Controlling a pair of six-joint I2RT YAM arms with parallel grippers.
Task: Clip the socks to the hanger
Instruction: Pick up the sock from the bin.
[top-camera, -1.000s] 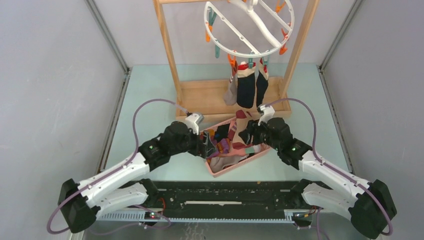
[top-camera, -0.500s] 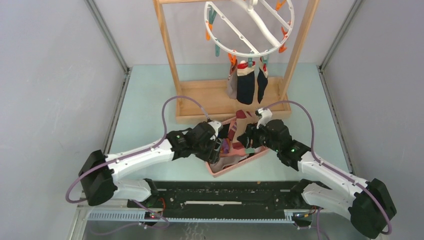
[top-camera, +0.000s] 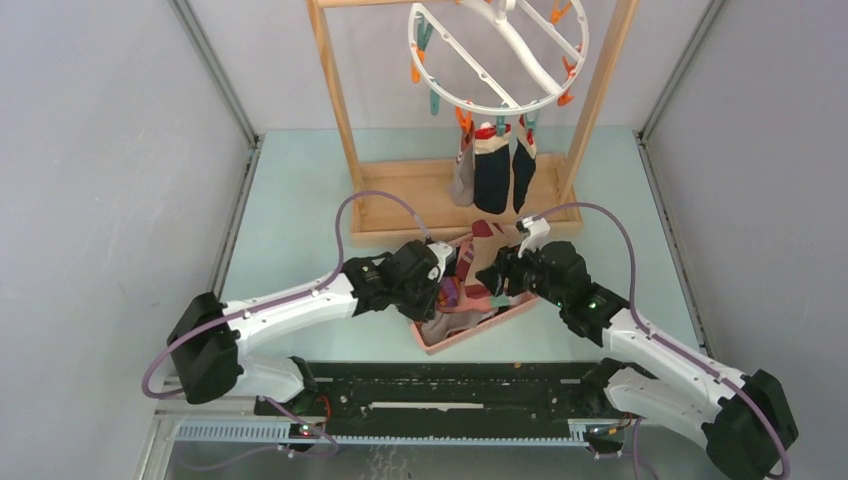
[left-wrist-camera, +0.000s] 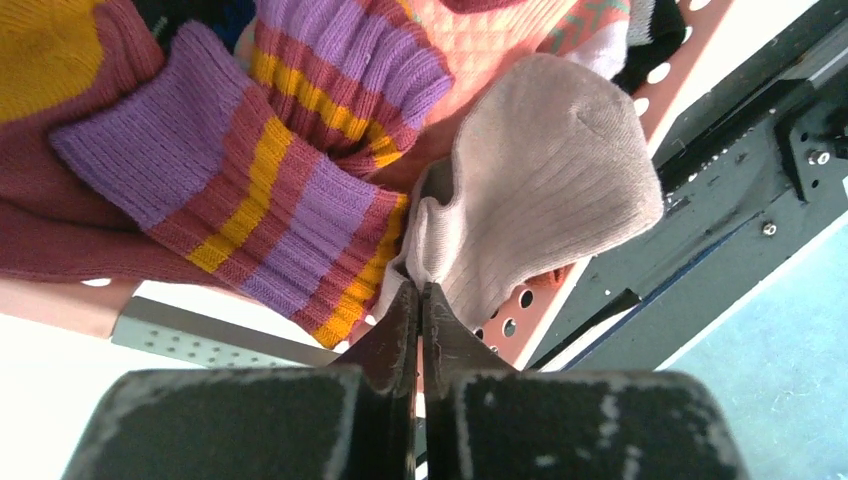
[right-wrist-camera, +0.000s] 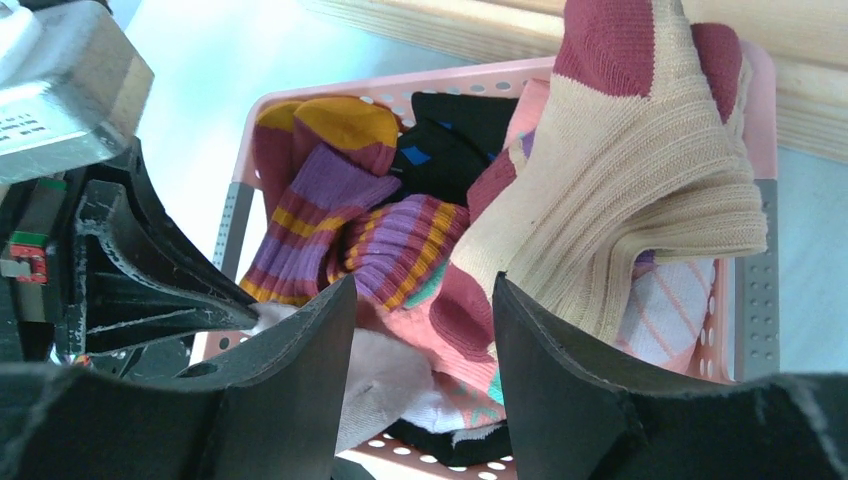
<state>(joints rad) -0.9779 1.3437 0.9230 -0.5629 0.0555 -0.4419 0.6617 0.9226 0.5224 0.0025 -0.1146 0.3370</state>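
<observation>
Tan sock (left-wrist-camera: 540, 190) was soft and limp; we judged its cuff the hold. Left gripper (left-wrist-camera: 418, 290) seemingly pinched it; right gripper (right-wrist-camera: 422, 290) gaped empty.

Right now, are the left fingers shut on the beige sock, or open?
Shut. In the left wrist view the fingers of the left gripper meet, with the beige sock apparently pinched by its edge between them.

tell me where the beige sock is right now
The beige sock lies in the pink basket against its near rim, beside the purple striped sock; in the left wrist view the left gripper pinches its edge.
</observation>
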